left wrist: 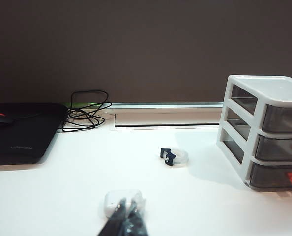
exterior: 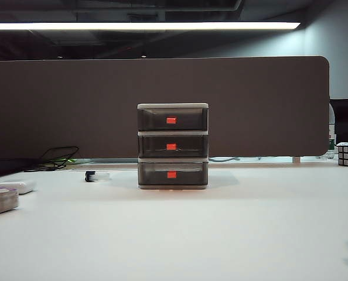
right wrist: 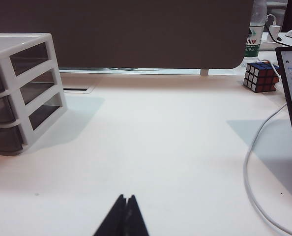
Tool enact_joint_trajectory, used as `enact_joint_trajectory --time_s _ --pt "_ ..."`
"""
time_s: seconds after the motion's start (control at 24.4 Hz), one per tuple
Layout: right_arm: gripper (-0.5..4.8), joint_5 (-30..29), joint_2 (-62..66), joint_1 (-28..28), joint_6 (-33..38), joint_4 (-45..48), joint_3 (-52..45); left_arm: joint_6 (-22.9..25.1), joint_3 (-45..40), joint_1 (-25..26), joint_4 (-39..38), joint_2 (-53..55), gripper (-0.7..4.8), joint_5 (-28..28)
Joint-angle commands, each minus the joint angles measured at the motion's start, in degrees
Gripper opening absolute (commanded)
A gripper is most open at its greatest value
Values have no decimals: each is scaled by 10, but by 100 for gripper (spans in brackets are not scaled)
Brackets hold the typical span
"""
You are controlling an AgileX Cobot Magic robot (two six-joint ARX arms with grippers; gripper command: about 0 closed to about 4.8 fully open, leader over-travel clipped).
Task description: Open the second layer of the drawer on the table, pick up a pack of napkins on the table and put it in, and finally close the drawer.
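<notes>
The drawer (exterior: pixel 173 146) stood at the centre of the table (exterior: pixel 221 234), all three tiers shut, and the second layer (exterior: pixel 173 146) had not yet been pulled. The pack of napkins (exterior: pixel 0 200) lay at about nine o'clock from the drawer, at the far left edge of the exterior view, with a white oblong object (exterior: pixel 19 187) just behind it.

Several risks could be judged from here. The red-orange handle (exterior: pixel 171 146) was small, and a slightly high or low approach could hook the top or bottom tier instead. The light unit could be dragged forward rather than opened if it was pulled unbraced. The white oblong object could be mistaken for the pack, since the two lay close together.

The left gripper (left wrist: pixel 125 221) was seen low in its wrist view, fingers pressed together, aimed level over the table with the oblong object just ahead and the drawer off toward two o'clock. The right gripper (right wrist: pixel 125 219) was likewise closed to a point, held level, with the drawer at about ten o'clock. Nothing was held by either.
</notes>
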Motion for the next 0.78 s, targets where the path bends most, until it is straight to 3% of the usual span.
enact_joint_trajectory --time_s 0.04,0.37,0.53,0.62,0.66,0.74,0.78 --pt "-4 1 -1 0 -2 9 -4 0 2 1 4 0 -5 2" --pt "-4 1 -1 0 -2 10 -4 -7 2 1 3 0 -5 5" --pt "-5 -74 -1 1 39 9 -4 -149 2 1 3 0 -6 117" --pt "-5 -143 -1 1 104 9 -4 -240 2 -2 -7 0 -6 200" --pt "-5 -199 -1 1 156 9 -4 -257 2 -13 -25 0 -6 221" --pt "-5 -235 -1 1 166 9 -4 -257 2 -32 -48 0 -5 218" --pt "-4 -247 -1 1 165 11 -4 -268 2 -53 -56 0 4 182"
